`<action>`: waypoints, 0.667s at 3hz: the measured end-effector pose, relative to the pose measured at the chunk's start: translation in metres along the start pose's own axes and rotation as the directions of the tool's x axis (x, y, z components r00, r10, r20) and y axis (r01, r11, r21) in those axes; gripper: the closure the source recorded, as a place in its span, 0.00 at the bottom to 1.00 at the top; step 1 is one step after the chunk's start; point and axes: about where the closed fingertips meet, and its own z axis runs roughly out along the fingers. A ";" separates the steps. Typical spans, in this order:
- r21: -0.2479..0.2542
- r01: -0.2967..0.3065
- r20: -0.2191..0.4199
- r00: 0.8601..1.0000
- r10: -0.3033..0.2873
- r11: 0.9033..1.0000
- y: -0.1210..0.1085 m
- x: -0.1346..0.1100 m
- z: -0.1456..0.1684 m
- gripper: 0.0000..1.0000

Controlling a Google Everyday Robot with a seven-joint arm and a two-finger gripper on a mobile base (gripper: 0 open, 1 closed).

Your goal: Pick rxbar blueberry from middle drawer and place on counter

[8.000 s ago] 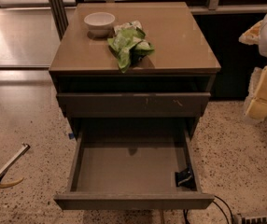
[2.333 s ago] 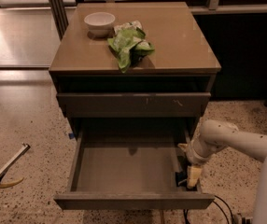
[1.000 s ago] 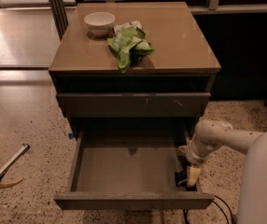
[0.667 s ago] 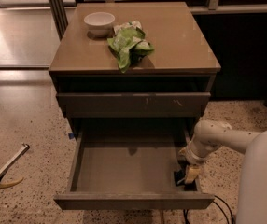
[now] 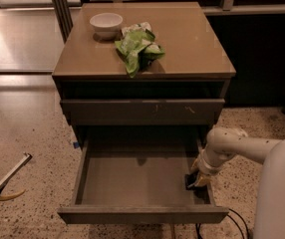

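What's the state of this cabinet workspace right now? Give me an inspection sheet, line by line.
Surface: counter, glossy tan, carries two items toward its back left.
Job's things: middle drawer pulled open, floor mostly bare; rxbar blueberry in its front right corner, not yet on the counter.
Clutter: white bowl and green and white bag side by side on the counter.
Hand: hand reaches down into the drawer's front right corner, at the bar.
Cables: dark cable on the floor near the drawer's front right.
Surroundings: speckled floor; long tool lying at left; upper drawer front shut.
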 end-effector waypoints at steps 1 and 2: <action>0.025 0.002 0.001 1.000 -0.002 1.000 -0.002 -0.005 -0.014 0.96; 0.057 0.019 0.002 1.000 -0.019 0.998 -0.001 -0.017 -0.047 1.00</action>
